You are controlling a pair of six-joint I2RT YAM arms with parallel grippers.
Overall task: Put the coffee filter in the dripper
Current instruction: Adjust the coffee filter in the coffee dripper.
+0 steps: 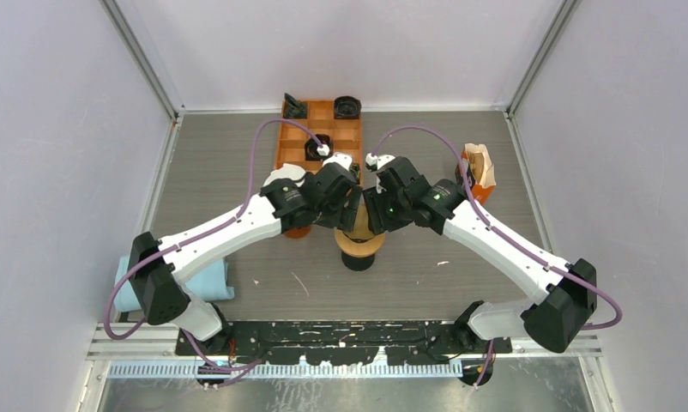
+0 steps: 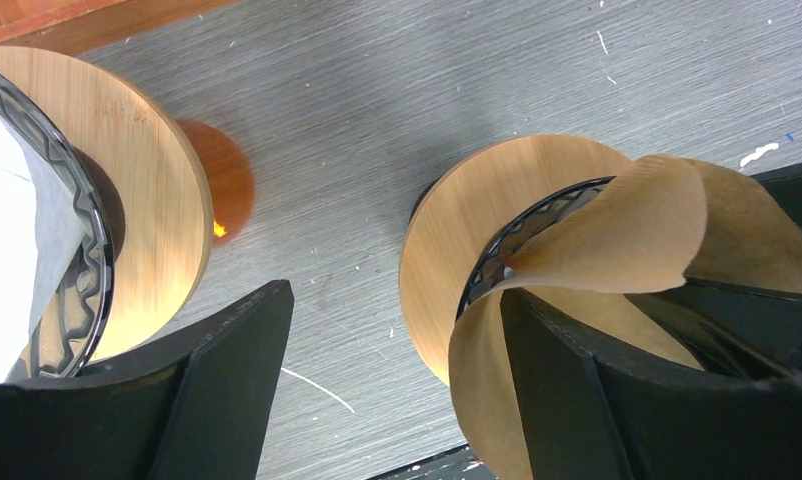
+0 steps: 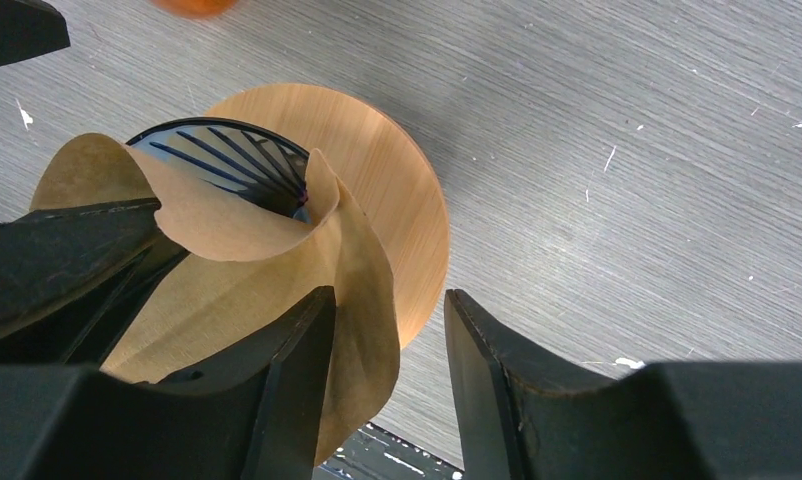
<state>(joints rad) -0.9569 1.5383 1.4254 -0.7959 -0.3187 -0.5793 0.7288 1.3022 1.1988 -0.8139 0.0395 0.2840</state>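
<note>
both arms meet over dripper [image 1: 360, 249], mid-table. brown filter [image 2: 627, 230] is half in the cone: tip down toward the ribs, upper edge curled & standing up above the wood collar. not seated yet.
left gripper [image 2: 392, 300]: jaws wide, nothing between them. one finger lies against the filter wall, prob. to spread the paper.
right gripper [image 3: 389, 300]: jaws approx. mid width, one finger tucked in a fold. loose flap hangs in the gap, not pinched. reads as propping, not gripping.
so paper is propped from 2 sides, no clamp.
2nd dripper [image 2: 147, 200] w/ white paper [image 2: 2, 220] stands beside, apart.
est. step: open cone, press onto ribs. risk: curl creases or folds over.
</note>
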